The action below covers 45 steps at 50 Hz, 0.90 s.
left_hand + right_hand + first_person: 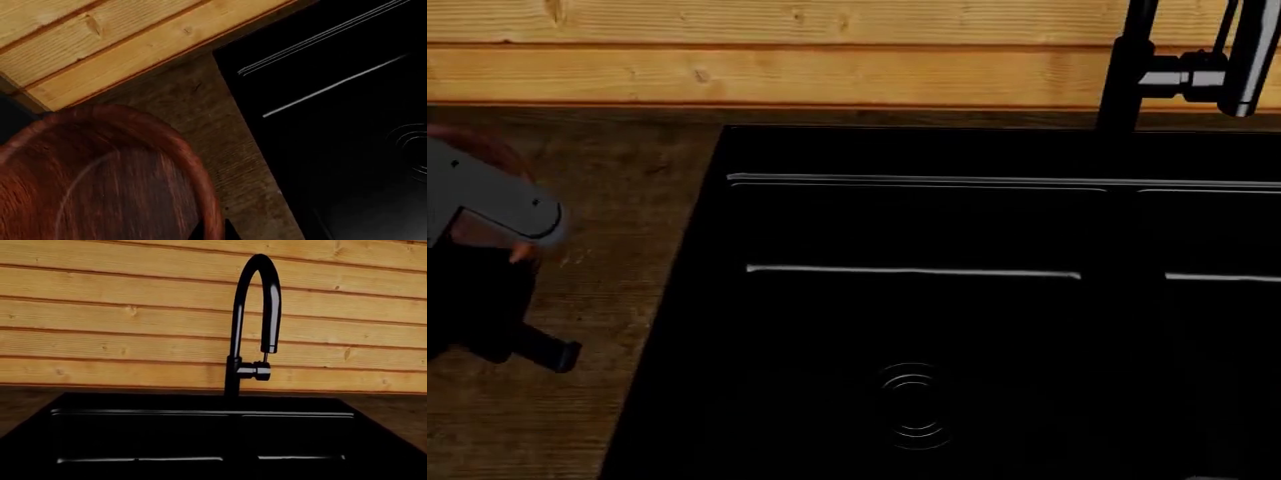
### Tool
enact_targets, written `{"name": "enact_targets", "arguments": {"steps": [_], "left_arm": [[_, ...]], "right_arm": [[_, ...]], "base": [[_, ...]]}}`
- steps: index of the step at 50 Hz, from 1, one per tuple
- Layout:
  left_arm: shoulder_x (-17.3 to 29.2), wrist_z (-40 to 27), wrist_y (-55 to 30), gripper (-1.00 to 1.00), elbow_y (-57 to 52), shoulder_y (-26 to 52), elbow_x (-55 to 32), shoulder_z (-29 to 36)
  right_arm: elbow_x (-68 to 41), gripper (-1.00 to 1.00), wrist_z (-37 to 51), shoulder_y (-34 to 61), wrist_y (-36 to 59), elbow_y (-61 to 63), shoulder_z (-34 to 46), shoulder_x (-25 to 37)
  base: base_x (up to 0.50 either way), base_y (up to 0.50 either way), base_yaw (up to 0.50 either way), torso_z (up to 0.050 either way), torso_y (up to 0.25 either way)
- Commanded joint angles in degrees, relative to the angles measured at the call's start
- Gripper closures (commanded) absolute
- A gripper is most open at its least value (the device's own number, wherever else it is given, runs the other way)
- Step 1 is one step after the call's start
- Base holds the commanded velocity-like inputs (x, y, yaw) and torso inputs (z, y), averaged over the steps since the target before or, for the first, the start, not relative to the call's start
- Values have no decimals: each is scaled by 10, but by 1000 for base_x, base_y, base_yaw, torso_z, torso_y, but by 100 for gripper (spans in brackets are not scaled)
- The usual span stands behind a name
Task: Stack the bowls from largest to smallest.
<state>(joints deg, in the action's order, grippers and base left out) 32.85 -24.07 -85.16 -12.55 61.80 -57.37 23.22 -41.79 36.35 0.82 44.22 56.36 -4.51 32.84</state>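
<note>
A reddish-brown grained wooden bowl (100,175) fills the near part of the left wrist view, over the brown counter beside the sink. My left gripper (212,232) has one dark fingertip on each side of the bowl's rim and is shut on it. In the head view my left arm (487,210) is at the far left, with a sliver of the bowl (517,253) showing behind it. I cannot tell which wooden bowl this is. The white bowl and the other wooden bowl are out of view. My right gripper does not show in any view.
A black double sink (734,160) with a round drain (914,405) takes up most of the head view. A black faucet (253,315) stands at its back. A wooden plank wall (827,60) runs behind. The brown counter (614,250) lies left of the sink.
</note>
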Motion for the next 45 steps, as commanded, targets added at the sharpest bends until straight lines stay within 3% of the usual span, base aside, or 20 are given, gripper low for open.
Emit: {"name": "enact_targets", "arguments": {"steps": [1,7,14,17,19,20,23,32,45], "left_arm": [[5,-169,90,100,-245,-200,-31,-172],[8,-164,196,100,-325,-324,38,-164],[6,-176,299,100,-365,-443,88,-216],[1,-185,310,100,-374,-440,110,-204],[0,-179,333,100,-364,-451,160,-161],[-22,-175,351,100,-350,-470,140,-176],[-29,-184,356,100,-353,-473,150,-170],[-25,-194,346,100,-365,-480,142,-170],[-17,-219,312,100,-394,-467,118,-174]], "right_arm": [[32,-100,-35,-29,-56,0,-17,-7],[59,-100,-43,-45,-70,-11,13,-11],[63,-100,-37,-41,-65,-3,28,-9],[79,-100,-40,-36,-69,-16,49,-13],[86,-100,-42,-38,-71,-19,62,-15],[92,-100,-41,-39,-70,-17,68,-14],[92,-100,-39,-36,-68,-18,71,-12],[81,-100,-25,-29,-55,-24,69,-13],[62,-100,-7,-20,-34,-15,58,-7]], "base": [[0,0,0,0,10],[0,0,0,0,0],[0,0,0,0,0],[0,0,0,0,0],[0,0,0,0,0],[0,0,0,0,0],[0,0,0,0,0],[0,0,0,0,1],[-484,78,0,0,0]]}}
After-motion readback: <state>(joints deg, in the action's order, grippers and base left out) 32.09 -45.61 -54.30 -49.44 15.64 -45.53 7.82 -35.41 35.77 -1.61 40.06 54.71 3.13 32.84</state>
